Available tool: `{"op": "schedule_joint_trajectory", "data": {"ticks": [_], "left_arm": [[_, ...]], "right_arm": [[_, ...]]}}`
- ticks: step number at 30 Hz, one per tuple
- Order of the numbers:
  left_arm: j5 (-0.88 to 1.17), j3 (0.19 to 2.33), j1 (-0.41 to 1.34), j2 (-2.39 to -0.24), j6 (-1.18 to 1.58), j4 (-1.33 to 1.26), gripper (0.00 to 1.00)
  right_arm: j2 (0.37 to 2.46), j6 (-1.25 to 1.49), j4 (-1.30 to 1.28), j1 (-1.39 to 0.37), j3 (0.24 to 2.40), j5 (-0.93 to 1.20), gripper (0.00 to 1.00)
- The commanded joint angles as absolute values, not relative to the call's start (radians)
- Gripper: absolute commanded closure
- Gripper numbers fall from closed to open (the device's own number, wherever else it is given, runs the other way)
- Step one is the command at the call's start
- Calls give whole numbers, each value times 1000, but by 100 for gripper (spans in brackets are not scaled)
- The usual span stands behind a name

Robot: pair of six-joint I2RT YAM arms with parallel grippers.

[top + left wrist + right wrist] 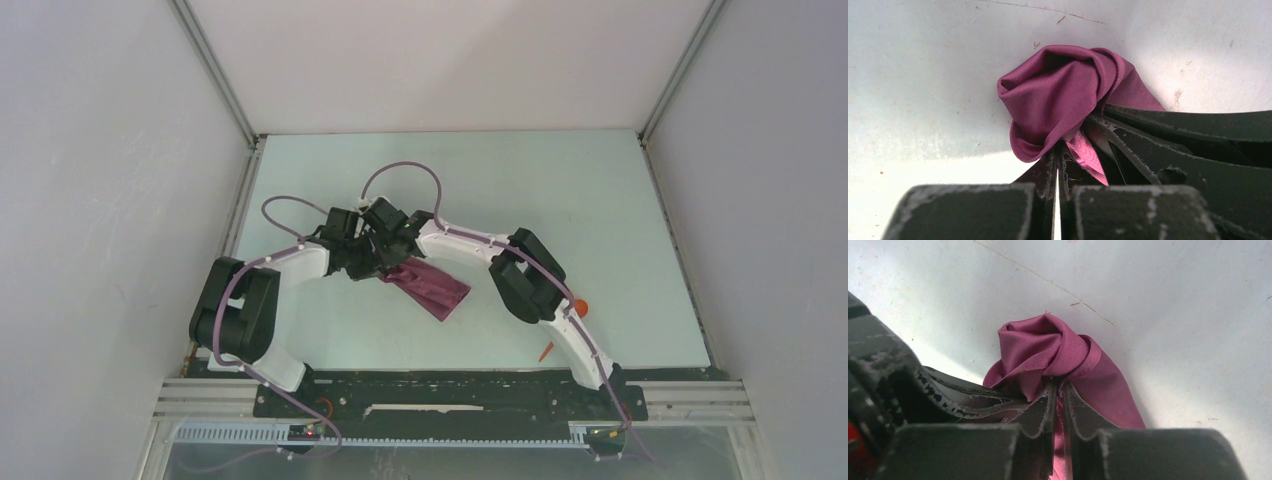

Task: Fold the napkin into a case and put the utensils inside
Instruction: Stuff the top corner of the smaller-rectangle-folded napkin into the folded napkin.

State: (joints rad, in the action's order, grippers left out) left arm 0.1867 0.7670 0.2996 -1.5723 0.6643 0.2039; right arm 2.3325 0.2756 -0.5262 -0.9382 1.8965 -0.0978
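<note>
**2 grippers pinched on 1 bunched end of the napkin — spread it before any fold**

The left gripper (1057, 152) is clamped tight, with a pleat of the napkin (1058, 95) between its fingertips. The right gripper (1058, 390), pressed against it side by side, has its jaws almost together on the same wad. The cloth balloons just ahead of both tips, and the rest trails off the right gripper's side as a crumpled strip on the table (600, 200). My judgement: each gripper needs its own corner, then both should draw apart low and evenly, so the cloth lies flat first. The utensils (581, 306) lie well behind the right gripper, beside its arm — partly hidden.
</note>
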Motion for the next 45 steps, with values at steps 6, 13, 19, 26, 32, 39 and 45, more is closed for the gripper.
{"op": "schedule_joint_trajectory", "data": {"ticks": [6,13,19,26,32,39,45], "left_arm": [[187,768,307,-1536,658,183,100],[183,767,307,-1524,657,182,100],[181,764,308,-1503,657,178,100],[167,759,307,-1474,654,184,100],[171,760,307,-1476,652,183,100],[171,771,308,-1469,650,189,100],[187,794,307,-1494,656,187,100]], "right_arm": [[2298,278,-511,-933,1914,-71,100],[2166,355,-408,-882,1779,123,100],[2159,446,-302,-829,1704,287,100],[2204,527,-199,-805,1661,378,100],[2233,662,-34,-773,1573,472,100],[2309,827,149,-773,1495,501,100],[2325,941,303,-811,1414,397,99]]}}
